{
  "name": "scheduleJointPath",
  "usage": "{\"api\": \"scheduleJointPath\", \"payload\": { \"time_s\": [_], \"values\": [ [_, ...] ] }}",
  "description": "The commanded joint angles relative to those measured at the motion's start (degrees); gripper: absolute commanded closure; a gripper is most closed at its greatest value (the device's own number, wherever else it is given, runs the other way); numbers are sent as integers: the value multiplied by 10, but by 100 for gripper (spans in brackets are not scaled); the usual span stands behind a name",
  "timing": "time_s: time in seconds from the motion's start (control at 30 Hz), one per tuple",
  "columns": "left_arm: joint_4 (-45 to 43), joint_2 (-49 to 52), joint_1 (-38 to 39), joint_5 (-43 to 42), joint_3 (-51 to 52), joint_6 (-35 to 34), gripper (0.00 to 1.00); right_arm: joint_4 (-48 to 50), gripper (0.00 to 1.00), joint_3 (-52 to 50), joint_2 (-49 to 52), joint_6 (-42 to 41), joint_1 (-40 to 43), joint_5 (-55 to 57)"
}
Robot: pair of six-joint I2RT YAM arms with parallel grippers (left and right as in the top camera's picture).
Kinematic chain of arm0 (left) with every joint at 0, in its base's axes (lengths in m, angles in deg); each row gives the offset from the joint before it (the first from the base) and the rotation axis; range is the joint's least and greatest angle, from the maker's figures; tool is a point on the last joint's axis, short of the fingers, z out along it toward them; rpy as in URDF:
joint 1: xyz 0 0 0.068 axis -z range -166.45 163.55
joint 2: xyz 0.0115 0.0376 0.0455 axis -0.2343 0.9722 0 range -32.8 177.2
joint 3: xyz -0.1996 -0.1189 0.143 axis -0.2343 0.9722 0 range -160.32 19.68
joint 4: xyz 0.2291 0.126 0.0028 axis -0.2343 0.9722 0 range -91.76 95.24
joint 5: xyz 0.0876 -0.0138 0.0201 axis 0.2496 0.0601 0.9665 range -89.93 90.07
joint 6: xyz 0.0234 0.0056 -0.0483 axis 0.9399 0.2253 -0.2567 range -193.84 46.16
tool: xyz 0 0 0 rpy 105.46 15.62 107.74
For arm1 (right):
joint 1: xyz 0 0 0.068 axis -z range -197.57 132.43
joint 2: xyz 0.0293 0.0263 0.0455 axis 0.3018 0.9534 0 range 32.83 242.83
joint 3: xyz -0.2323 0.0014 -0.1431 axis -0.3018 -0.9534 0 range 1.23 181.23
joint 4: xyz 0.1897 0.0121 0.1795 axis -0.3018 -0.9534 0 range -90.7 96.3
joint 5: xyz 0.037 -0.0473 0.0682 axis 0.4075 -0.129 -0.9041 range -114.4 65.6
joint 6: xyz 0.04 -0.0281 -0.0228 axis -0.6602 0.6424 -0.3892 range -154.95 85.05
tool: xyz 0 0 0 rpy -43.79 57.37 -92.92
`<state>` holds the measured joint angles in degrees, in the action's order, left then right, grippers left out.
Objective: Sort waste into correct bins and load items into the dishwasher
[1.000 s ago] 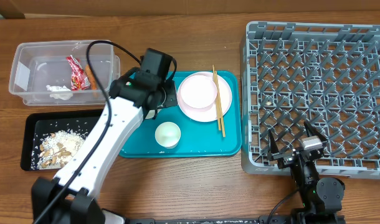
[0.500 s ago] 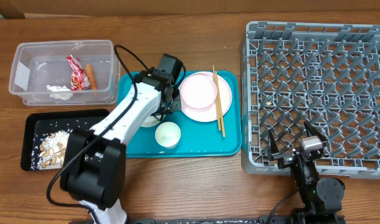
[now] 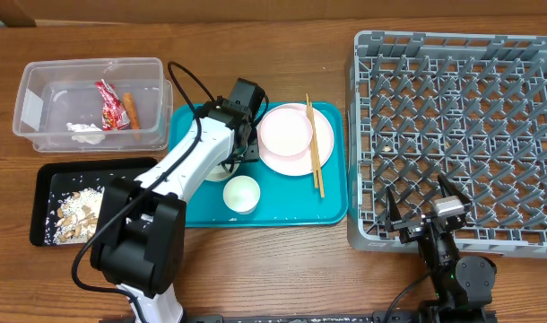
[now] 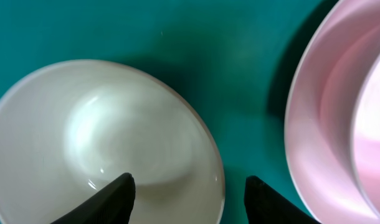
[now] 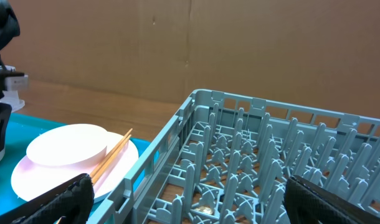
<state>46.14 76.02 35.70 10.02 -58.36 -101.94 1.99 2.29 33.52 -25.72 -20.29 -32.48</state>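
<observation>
My left gripper hangs open low over the teal tray. The right rim of a white bowl lies between its fingers, one finger over the bowl's inside and the other over the teal. From overhead, the left gripper hides most of that bowl. A pale-pink plate carries a second bowl, with chopsticks across its right side. A small white cup stands in front. My right gripper is open at the near wall of the grey dish rack, holding nothing.
The clear tub at back left holds a red wrapper, a carrot piece and a white tissue. The black tray in front of it holds beige scraps. The teal tray lies against the rack.
My left arm has come down low over the teal tray beside the plate, then held there. The right arm has not moved.
</observation>
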Motion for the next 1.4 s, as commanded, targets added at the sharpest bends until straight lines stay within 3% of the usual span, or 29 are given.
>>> {"api": "scheduleJointPath", "payload": {
  "time_s": [0.0,0.2,0.3,0.43,0.63,0.8,1.2,1.27,1.33,1.37],
  "values": [
    [26,2,3,22,-63,24,41,3,0,-6,-3,0,2,4],
    [160,2,3,-6,-216,28,40,3,0,-6,-3,0,2,4],
    [187,2,3,-89,-250,28,31,3,0,-6,-3,0,2,4],
    [193,2,3,-174,-251,28,28,3,0,-6,-3,0,2,4],
    [243,2,9,-183,-251,28,33,3,0,-6,-3,0,2,4],
    [267,2,24,-212,-251,28,28,3,0,-6,-3,0,2,4],
    [261,2,55,-221,-251,28,27,3,0,-6,-3,0,2,4],
    [265,2,55,-220,-251,28,24,5,0,-6,-3,0,2,3],
    [269,2,55,-220,-251,28,0,16,0,-6,-3,0,2,-3],
    [269,2,55,-220,-251,28,0,22,0,-6,-3,-1,2,-4]
  ]
}}
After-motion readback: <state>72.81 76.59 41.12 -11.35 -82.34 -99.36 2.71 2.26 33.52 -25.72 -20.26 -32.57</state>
